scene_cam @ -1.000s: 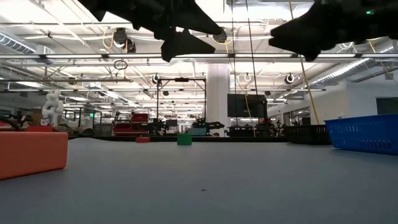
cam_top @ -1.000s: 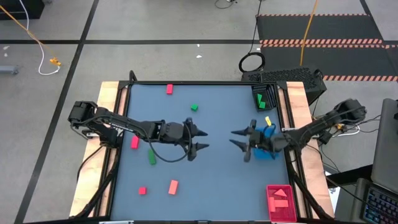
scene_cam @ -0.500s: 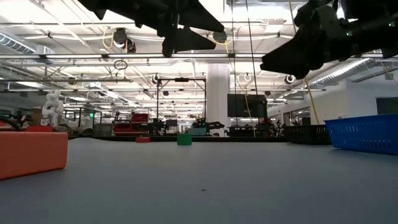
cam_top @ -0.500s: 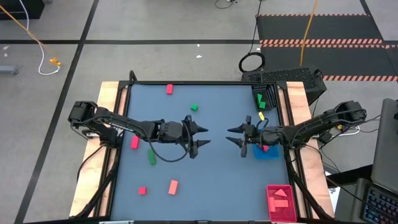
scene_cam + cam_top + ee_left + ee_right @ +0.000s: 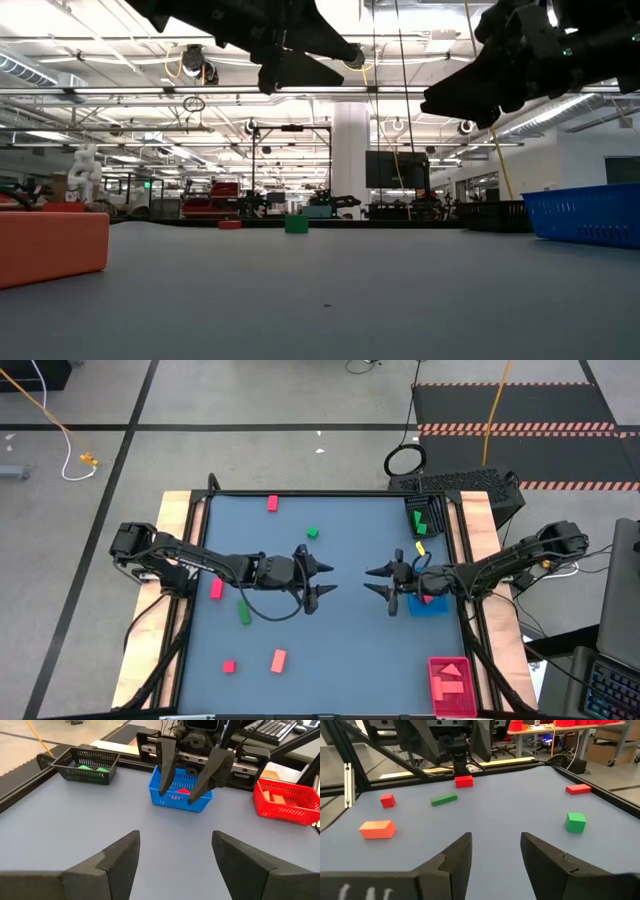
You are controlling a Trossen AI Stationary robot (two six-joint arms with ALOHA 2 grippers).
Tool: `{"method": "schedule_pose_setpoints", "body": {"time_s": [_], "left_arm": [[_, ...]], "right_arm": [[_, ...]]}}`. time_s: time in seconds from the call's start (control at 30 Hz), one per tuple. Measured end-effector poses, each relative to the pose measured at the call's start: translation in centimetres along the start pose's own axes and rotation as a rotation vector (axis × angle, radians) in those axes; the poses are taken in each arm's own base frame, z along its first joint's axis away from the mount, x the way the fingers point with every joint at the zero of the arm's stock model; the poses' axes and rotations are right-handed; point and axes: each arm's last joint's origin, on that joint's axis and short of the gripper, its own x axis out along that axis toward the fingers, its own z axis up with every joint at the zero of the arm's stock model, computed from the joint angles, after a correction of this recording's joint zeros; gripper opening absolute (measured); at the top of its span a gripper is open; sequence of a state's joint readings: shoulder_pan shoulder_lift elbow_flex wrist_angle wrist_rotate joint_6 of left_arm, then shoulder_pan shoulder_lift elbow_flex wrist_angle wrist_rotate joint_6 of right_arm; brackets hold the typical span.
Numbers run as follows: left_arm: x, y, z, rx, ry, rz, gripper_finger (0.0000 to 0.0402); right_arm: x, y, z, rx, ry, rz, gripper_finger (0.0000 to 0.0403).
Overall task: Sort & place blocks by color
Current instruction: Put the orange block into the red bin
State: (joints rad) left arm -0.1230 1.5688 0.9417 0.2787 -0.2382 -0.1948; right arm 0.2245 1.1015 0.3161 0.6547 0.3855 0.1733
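Facing each other above the middle of the grey table, the left gripper and right gripper are being held with fingers apart and empty. Small solid blocks are lying scattered: a green cube and red bar toward the far edge, a green bar, red cube and salmon-pink bar toward the near-left corner.

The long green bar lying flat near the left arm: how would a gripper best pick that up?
Probably from straight above, at the middle of the long green bar, fingers closing across its narrow width. It lies flat with bare table around it, and the open left gripper is the nearer one.
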Motion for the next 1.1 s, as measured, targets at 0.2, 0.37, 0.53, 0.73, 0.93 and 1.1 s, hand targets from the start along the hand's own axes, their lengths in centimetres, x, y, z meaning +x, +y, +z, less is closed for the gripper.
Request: {"method": "schedule_pose_setpoints", "body": {"time_s": [0.2,0.37,0.53,0.73,0.93,1.1], "left_arm": [[0.0,0.1,-0.1,0.005,0.008,0.009,0.025],[0.1,1.1,-0.8,-0.027,0.073,0.125,0.025],[0.1,2.4,-1.7,-0.091,0.165,0.225,0.025],[-0.5,4.2,-3.4,-0.149,0.327,0.401,0.025],[-1.4,5.6,-4.9,-0.21,0.507,0.471,0.025],[-1.4,4.2,-5.2,-0.182,0.611,0.226,0.025]], "right_arm": [[0.0,0.0,0.1,0.019,-0.006,0.001,0.0161],[0.0,0.0,0.1,0.02,-0.006,0.001,0.0157],[0.0,0.1,0.1,0.019,-0.006,0.003,0.0155],[0.0,0.1,0.0,0.018,-0.004,0.002,0.0155],[0.1,0.1,0.0,0.017,-0.002,0.001,0.0155],[0.1,0.1,0.0,0.017,-0.001,0.0,0.0155]]}}
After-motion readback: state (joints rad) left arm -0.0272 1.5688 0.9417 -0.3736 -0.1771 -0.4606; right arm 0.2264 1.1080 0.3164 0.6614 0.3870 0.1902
